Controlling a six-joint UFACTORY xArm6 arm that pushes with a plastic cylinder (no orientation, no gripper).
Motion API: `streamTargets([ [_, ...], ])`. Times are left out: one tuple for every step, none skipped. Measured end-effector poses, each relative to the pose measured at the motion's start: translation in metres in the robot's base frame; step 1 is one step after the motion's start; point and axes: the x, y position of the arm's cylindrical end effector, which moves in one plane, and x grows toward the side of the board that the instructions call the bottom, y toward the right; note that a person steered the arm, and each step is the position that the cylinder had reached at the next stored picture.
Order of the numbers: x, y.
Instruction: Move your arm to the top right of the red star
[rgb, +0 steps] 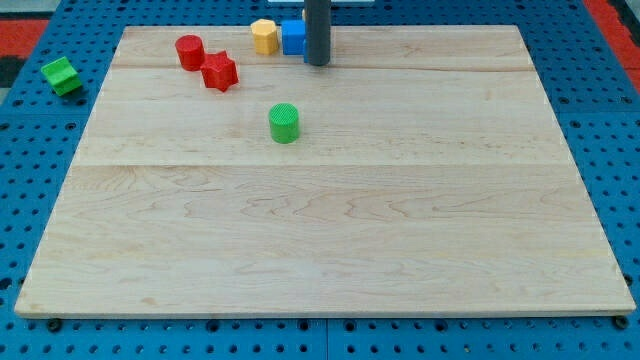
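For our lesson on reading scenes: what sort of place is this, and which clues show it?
Probably a robotics lab test bench: a wooden board rests on a blue perforated base, small blocks such as the red star and green cylinder lie scattered, and my tip touches the board.

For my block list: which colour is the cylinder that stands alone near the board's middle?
Green cylinder; the camera view shows it clearly.

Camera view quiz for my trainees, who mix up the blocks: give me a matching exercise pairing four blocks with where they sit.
Blocks:
1. red star
2. green cylinder
3. blue block
4. green block

Places:
A. off the board, at the view's left
B. right beside my tip
C. alone, below the others on the board
D. next to the red cylinder

Pairs: 1-D, 2-C, 3-B, 4-A
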Motion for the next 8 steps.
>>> streamTargets([
  [-0.012, 0.002],
  [0.004, 0.005],
  [0.012, 0.005],
  [0.013, 0.005],
  [0.013, 0.005],
  [0.013, 0.006],
  [0.011, 0.009],
  [0.016, -0.004],
])
